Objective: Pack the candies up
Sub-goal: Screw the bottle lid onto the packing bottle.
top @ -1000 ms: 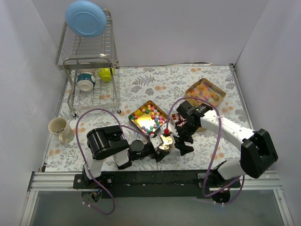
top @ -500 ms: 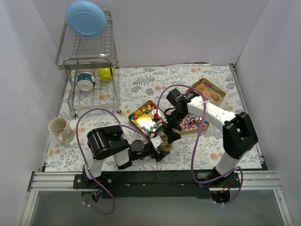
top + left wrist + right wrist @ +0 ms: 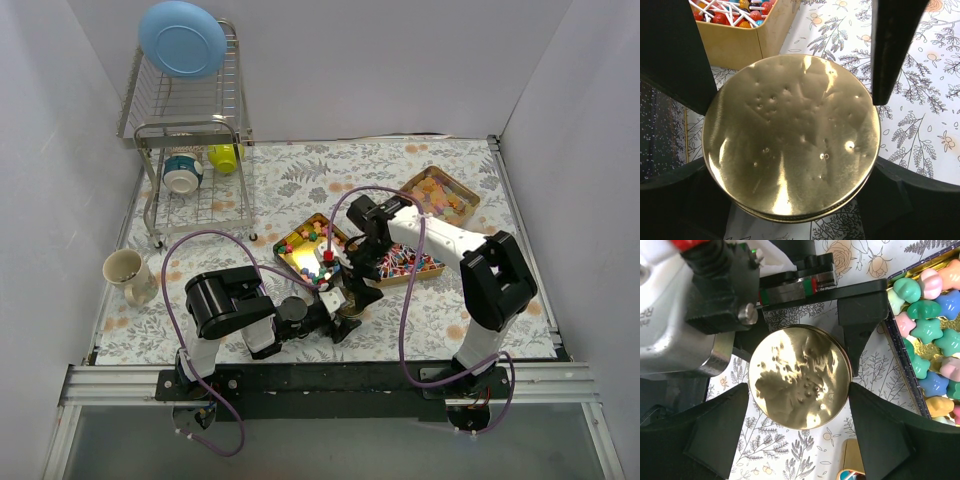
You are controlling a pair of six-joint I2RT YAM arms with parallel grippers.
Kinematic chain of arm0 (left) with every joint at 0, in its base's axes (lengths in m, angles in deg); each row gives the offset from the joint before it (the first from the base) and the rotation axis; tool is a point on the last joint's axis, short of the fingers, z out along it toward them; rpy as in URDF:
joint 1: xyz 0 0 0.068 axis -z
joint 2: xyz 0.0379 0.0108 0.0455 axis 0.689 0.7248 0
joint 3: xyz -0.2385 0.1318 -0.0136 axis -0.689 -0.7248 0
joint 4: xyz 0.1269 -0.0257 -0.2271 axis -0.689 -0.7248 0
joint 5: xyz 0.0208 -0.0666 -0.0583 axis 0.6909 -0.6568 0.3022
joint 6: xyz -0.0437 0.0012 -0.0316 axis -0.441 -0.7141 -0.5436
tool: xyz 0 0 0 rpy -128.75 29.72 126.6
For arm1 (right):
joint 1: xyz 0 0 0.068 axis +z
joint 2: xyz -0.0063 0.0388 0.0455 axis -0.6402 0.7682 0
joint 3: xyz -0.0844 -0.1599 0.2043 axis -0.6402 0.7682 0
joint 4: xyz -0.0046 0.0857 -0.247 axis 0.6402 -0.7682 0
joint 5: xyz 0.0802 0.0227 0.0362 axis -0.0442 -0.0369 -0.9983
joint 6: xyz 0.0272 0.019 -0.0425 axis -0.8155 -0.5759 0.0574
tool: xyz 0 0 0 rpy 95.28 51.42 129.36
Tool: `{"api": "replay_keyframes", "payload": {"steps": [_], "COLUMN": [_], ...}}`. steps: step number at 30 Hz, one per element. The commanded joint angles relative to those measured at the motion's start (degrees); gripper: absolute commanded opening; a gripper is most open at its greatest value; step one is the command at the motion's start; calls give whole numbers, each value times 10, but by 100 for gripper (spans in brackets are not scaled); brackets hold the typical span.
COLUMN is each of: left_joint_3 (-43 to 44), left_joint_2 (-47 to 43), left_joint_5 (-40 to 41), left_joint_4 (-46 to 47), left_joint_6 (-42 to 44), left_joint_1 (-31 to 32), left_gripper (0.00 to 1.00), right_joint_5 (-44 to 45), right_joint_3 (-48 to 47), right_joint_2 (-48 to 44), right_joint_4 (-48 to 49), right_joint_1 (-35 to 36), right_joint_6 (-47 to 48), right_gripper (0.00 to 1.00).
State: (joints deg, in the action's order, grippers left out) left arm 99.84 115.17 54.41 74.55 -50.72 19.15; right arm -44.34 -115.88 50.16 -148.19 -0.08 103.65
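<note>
Three open gold metal tins [image 3: 740, 47] hold your candies, all loose. Bright multicoloured lumps [image 3: 312, 250] sit in the middle of the bench [image 3: 330, 180], with red, blue and orange lollipops just right of them. Translucent orange-yellow gummies [image 3: 437, 195] lie farther right and back. Each kind lies heaped, so no candy points a common way, and a heap's only long axis is its tin's; the tins sit skewed to the bench edge. Just near of the lumps, the left arm's fingers [image 3: 675, 55] press opposite edges of the round gold lid [image 3: 792, 137], which lies flat and face up, likely steadied for a handover. Your right arm's fingers [image 3: 715, 435] hang spread wide either side of that lid, touching nothing, apparently lined up to take it.
</note>
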Motion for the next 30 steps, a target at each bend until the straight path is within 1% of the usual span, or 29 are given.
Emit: {"api": "replay_keyframes", "payload": {"steps": [1, 7, 10, 14, 18, 20, 21, 23, 24, 27, 28, 30], "left_joint_3": [-13, -10, -9, -9, -8, -7, -7, -7, -7, -5, -5, -5], "left_joint_2": [21, 26, 29, 31, 29, 23, 22, 19, 19, 21, 21, 21], "left_joint_5": [48, 50, 50, 46, 35, 14, 9, 9, 9, 9, -7, -12], "left_joint_4": [-83, -83, -83, -82, -91, -99, -103, -106, -107, -110, -111, -113], "left_joint_6": [3, -2, -2, -2, 1, 1, 1, 0, -2, -1, 0, 0], "left_joint_1": [-15, -21, -21, -21, -21, -21, -21, -21, -21, -21, -21, -21], "left_gripper": [0, 0, 0, 0, 0, 0, 0, 0, 0, 0, 0, 0], "right_joint_5": [2, 29, 42, 49, 58, 52, 50, 39, 34, 21, 13, -6], "right_joint_3": [39, 114, 134, 176, 191, 180, 160, 131, 99, 49, 18, -17], "right_joint_2": [-37, -82, -113, -173, -208, -211, -207, -181, -169, -123, -110, -71], "right_joint_4": [-30, -26, -34, -75, -100, -94, -91, -82, -71, -50, -44, -45], "right_joint_1": [0, -1, -1, -1, -12, -47, -60, -90, -97, -102, -101, -98], "right_joint_6": [3, -10, -20, -19, -22, -38, -41, -57, -59, -69, -67, -63], "right_gripper": [87, 87, 88, 87, 85, 85, 85, 85, 85, 85, 85, 85]}}
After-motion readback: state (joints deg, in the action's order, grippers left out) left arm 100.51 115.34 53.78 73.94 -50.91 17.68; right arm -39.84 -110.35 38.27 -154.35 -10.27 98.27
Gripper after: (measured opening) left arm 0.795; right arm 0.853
